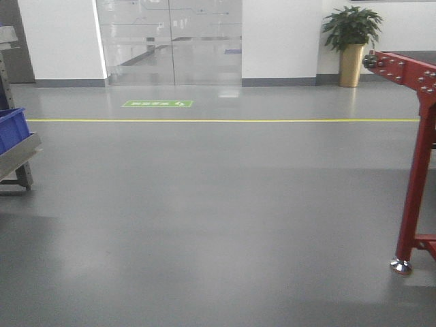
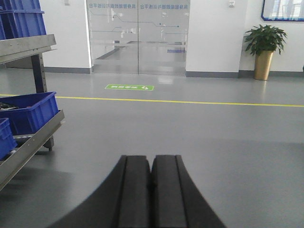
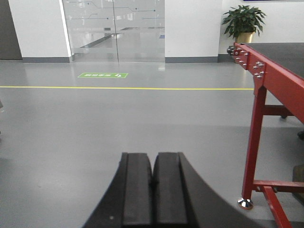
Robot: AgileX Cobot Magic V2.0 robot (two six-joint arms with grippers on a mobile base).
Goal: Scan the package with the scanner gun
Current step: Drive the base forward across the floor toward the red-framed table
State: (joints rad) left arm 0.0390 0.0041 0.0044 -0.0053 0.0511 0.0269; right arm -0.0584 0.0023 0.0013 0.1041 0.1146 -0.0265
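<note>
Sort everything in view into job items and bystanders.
Job: left tool, right tool, both shut and empty; package and scanner gun not in view.
Bystanders: blue bins, metal rack, red frame, potted plant, green floor sign, yellow line.

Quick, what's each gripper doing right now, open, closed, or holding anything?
Left gripper, black: closed, holding nothing.
Right gripper, black: closed, holding nothing.

It looked like a warehouse or logistics hall — grey floor with a yellow line (image 1: pixel 225 120), blue bins (image 2: pixel 28 111) on metal racking (image 2: pixel 33 142), a red steel frame (image 1: pixel 417 157) at right.
</note>
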